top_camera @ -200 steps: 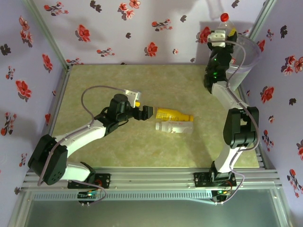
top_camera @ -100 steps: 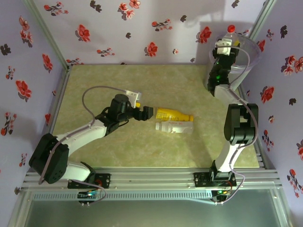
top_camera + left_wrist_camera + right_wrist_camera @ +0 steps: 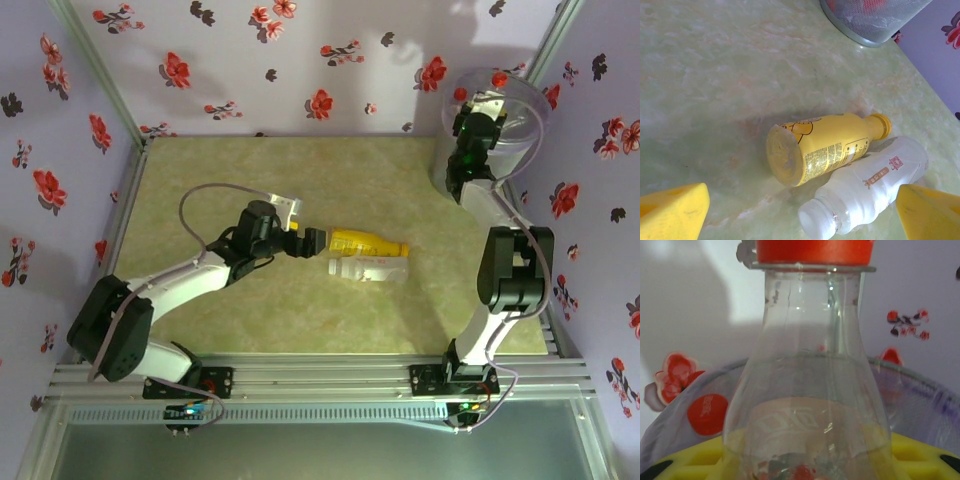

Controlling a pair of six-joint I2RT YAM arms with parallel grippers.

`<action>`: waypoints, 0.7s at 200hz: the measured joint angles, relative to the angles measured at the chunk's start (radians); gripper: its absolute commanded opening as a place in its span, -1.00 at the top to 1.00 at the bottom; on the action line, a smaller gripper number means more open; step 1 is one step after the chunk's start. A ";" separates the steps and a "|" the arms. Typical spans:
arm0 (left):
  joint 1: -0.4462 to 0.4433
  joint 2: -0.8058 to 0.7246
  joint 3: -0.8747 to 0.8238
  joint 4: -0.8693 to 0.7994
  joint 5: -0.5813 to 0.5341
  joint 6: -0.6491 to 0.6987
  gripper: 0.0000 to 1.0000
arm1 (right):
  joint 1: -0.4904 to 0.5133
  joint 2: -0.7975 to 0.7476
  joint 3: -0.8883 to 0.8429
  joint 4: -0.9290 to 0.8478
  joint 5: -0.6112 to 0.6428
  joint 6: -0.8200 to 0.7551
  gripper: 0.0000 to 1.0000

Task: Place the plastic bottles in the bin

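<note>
Two plastic bottles lie side by side mid-table: a yellow-labelled one and a white one with a white cap. My left gripper is open just short of the yellow bottle's base, and its yellow fingertips stand wide on either side. My right gripper is shut on a clear bottle with a red cap. It holds the bottle upright over the mouth of the bin in the far right corner.
Floral walls close in the table on three sides, and a metal post rises beside the bin. The bin's meshed base stands beyond the lying bottles. Bare table stretches left and behind my left arm.
My right arm has carried the clear bottle right and down, from beside the bin's rim to over its mouth. My left gripper has edged slightly toward the yellow bottle.
</note>
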 measured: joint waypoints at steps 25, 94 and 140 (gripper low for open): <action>0.000 0.002 0.000 0.000 0.000 0.000 -0.93 | -0.019 -0.016 0.041 -0.138 -0.003 0.100 -0.10; 0.000 0.002 0.000 0.000 0.000 0.000 -0.93 | -0.056 -0.017 0.179 -0.448 -0.074 0.248 -0.60; -0.003 0.003 0.000 0.000 0.000 0.000 -0.93 | -0.056 -0.018 0.266 -0.566 -0.105 0.266 -0.89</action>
